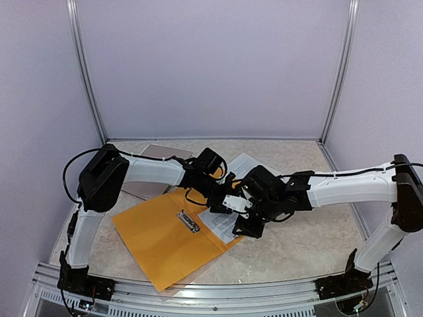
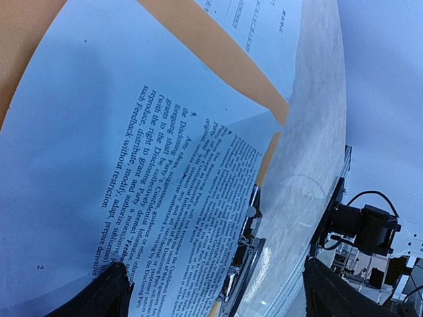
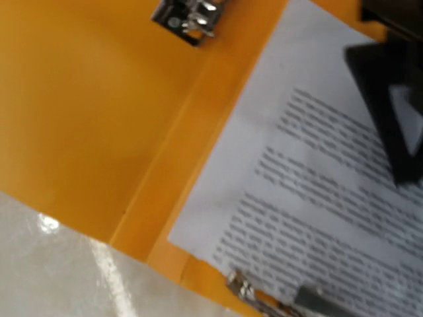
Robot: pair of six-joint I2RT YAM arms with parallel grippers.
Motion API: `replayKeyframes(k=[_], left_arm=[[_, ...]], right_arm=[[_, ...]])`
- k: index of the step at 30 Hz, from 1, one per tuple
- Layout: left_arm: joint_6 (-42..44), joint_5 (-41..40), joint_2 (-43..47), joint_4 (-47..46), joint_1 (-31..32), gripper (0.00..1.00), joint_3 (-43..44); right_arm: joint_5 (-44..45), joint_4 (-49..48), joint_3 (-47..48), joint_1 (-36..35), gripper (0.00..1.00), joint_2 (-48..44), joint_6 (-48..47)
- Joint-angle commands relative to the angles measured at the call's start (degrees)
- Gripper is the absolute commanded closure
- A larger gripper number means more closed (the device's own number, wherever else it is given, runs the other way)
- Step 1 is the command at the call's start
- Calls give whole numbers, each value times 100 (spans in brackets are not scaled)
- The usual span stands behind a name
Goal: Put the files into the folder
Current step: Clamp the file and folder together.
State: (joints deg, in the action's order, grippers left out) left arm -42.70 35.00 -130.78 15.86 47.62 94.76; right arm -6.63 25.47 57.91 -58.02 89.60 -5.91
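Marbled desk (image 1: 310,246) within lilac walls (image 1: 211,66): the files (image 1: 221,226) lie on the open orange folder (image 1: 155,241) at its 3 o'clock side, left fingers (image 2: 106,297) released and spread, right fingers (image 1: 246,229) partly open; pushed while curled, the files may crease or slide off.

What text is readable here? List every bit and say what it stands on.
"such Feedback without restriction." on the front sheet of the files.
"distribute, modify, adapt, prepare derivative": same sheet.
"2": its margin.
Its other lines are only partly readable, and the printed page in the right wrist view is too small or blurred.
The folder shows no text.
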Motion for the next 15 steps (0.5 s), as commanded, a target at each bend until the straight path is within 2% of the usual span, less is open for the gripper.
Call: replayKeyframes(k=[1,7,15], left_arm=[[-19,15,-150,40,-28,13,-172],[-49,65,-128,-51,-83,14,-287],[-73,125,-106,-122,-103,15,-337]], right_arm=[[-17,468,351,-151,68,428,-513],[-112,800,751,-185,63,891,-898],[116,975,1046,-253,63,1476,-1017]])
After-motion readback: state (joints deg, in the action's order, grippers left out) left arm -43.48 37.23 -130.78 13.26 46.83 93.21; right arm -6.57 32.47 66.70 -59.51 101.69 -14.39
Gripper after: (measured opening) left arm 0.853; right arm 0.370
